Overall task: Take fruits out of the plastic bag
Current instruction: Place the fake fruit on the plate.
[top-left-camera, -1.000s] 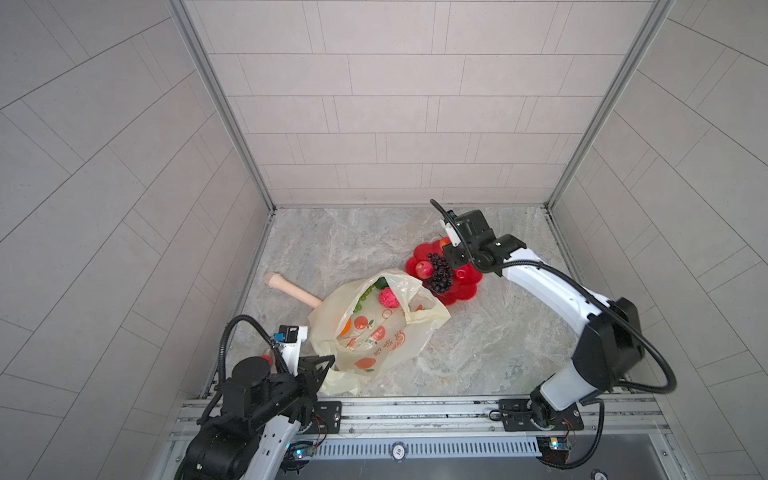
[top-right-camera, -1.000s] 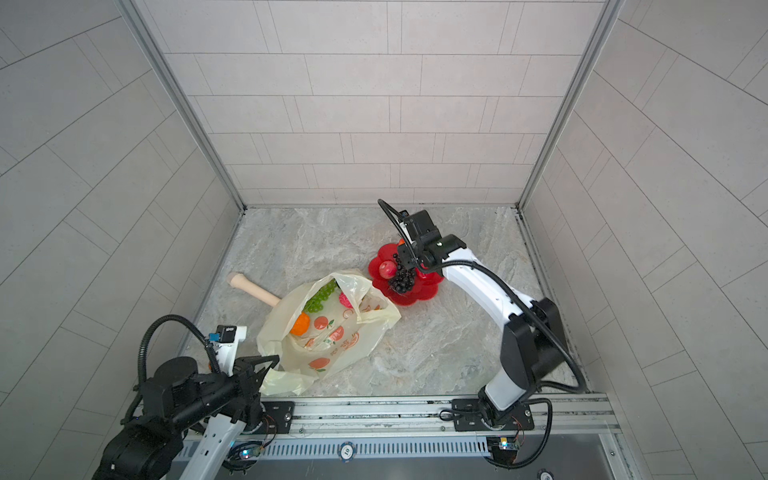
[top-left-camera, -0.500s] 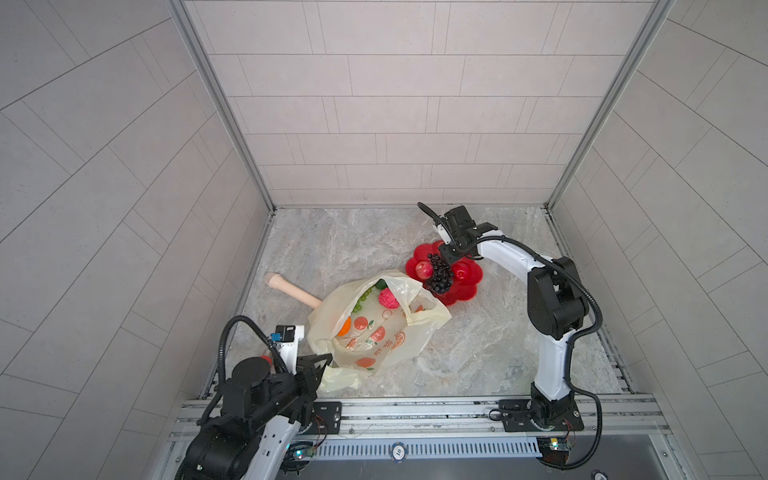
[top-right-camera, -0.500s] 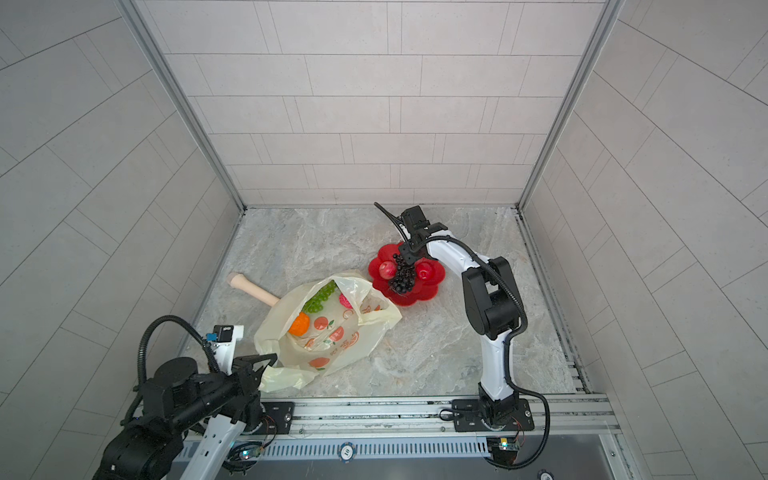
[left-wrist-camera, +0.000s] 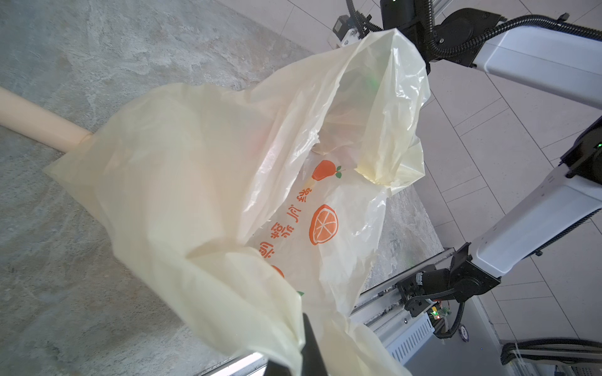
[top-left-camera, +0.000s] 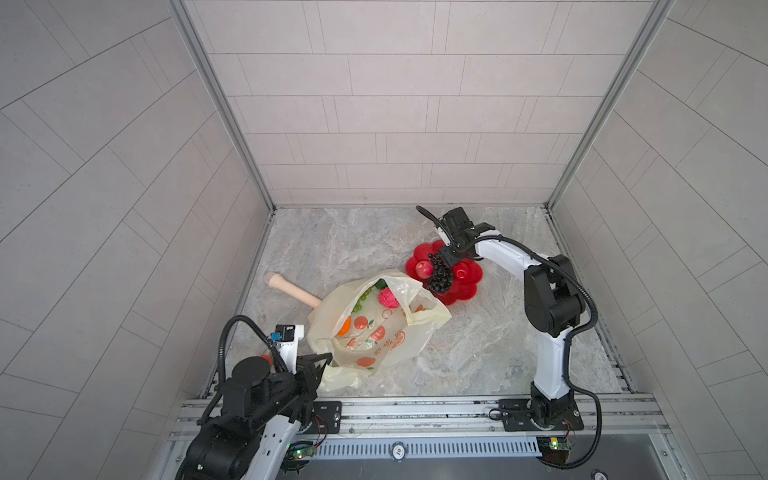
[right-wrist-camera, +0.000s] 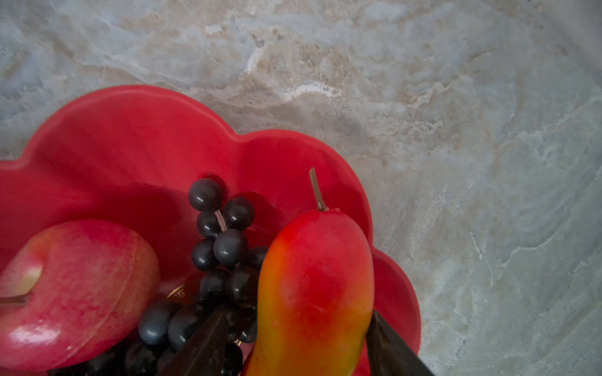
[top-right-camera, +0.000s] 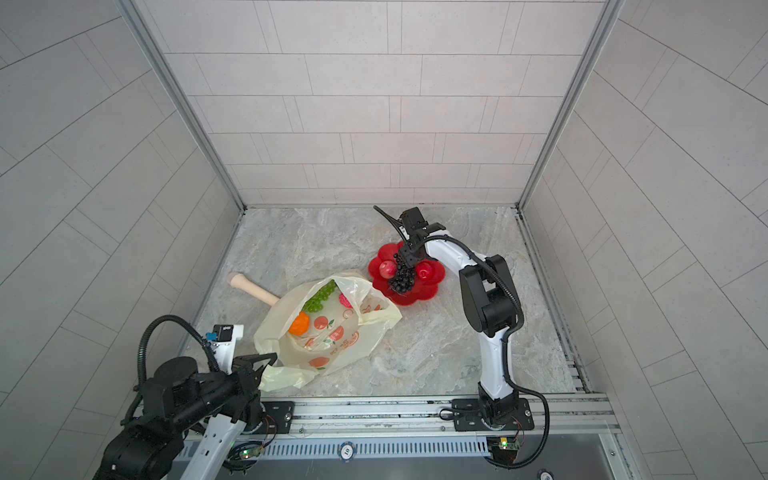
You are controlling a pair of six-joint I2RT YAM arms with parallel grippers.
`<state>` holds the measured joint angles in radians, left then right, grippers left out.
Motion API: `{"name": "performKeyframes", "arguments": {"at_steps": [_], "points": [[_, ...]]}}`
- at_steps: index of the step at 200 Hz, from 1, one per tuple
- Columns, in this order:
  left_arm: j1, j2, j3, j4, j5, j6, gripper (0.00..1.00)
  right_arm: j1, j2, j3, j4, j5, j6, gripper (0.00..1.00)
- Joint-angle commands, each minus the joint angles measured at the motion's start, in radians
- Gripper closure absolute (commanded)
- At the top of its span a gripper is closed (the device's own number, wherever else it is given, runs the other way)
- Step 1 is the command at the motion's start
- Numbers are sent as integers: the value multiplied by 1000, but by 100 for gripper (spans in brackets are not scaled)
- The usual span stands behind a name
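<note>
From here I judge the step in hand to be setting the yellow-red mango [right-wrist-camera: 316,286] down on the red plate [right-wrist-camera: 130,130]. The right gripper [right-wrist-camera: 298,325] sits low over the plate with its jaws parted around the mango. One finger touches its side and the other looks clear of it, so I read no firm grip. The mango lies against the dark purple grape bunch [right-wrist-camera: 224,247], with a red apple [right-wrist-camera: 75,286] beyond. To finish cleanly I would open wider, then lift straight up so neither finger drags the mango or snags the grapes over the rim. The left gripper [top-left-camera: 322,360] is closed on a near corner of the plastic bag [top-left-camera: 386,332], which lies on the table [top-left-camera: 478,353] just beside the plate, mouth toward it. Inside I see the green grape bunch [top-left-camera: 362,300], bumpy pink fruit [top-left-camera: 388,298], orange [top-left-camera: 344,326] and dark green round fruit [top-left-camera: 380,284], so 4 remain.
</note>
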<state>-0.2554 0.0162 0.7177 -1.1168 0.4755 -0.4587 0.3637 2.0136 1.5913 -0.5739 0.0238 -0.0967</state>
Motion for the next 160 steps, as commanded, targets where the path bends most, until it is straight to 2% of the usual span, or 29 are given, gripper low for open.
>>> {"name": "performKeyframes", "arguments": {"at_steps": [1, 40, 74, 83, 105, 124, 160], "points": [[5, -13, 4, -11, 15, 9, 98, 3, -63, 3, -21, 60, -1, 29], [9, -13, 5, -8, 30, 21, 98, 3, -79, -4, -51, 16, -11, 28], [10, -13, 3, -7, 40, 28, 98, 3, -105, -34, -27, 15, 8, 32], [12, -13, 2, -5, 44, 30, 98, 2, -103, -32, -23, 15, 9, 36], [16, -13, 2, -5, 52, 34, 98, 0, -78, -11, -9, 2, 20, 56], [21, -13, 1, -5, 57, 37, 98, -6, -41, 30, -11, -45, 31, 68], [27, -13, -1, -3, 61, 39, 98, -8, 21, 91, -29, -59, 39, 69]]}}
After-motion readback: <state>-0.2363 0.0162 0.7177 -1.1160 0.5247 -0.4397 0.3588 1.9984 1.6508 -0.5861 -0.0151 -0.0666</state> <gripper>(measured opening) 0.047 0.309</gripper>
